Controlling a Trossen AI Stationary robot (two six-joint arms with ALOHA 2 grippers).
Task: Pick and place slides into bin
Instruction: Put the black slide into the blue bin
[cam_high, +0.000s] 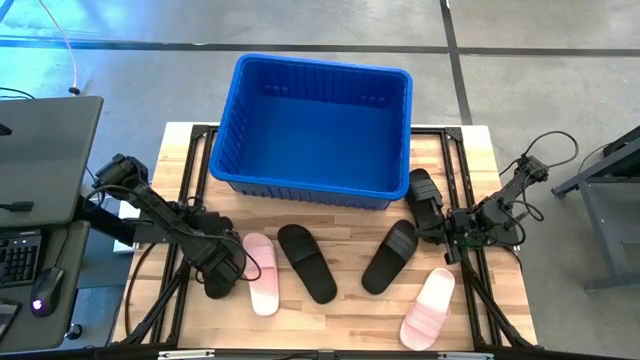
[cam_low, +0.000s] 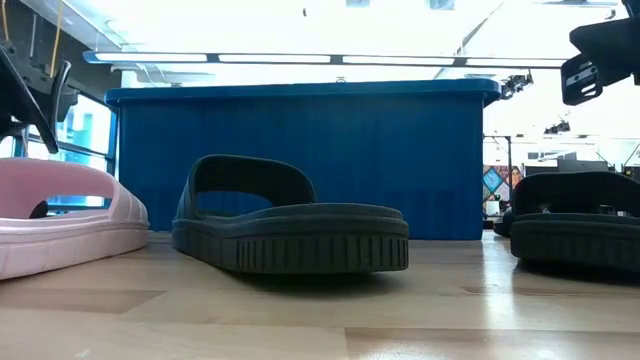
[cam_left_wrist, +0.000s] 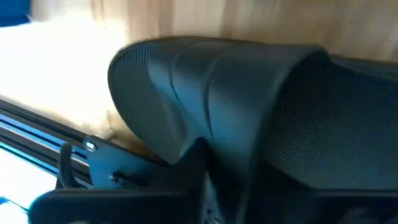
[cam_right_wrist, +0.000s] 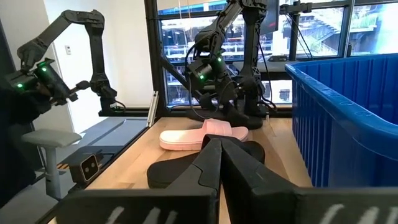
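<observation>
**Slides in front of the empty bin, both grippers low**

The blue bin is taken as the landmark; it is placed at the far middle of the wooden table and nothing is seen inside it. In front of its left corner, the left gripper is lowered over a black slide; the fingers are set at the strap, but it cannot be told if they are clamped. Just beside, a pink slide is laid. Two black slides are laid in front of the bin's middle. A second pink slide is found nearer the front edge. At the bin's right front corner, the right gripper is held with fingers together, close to another black slide.
</observation>
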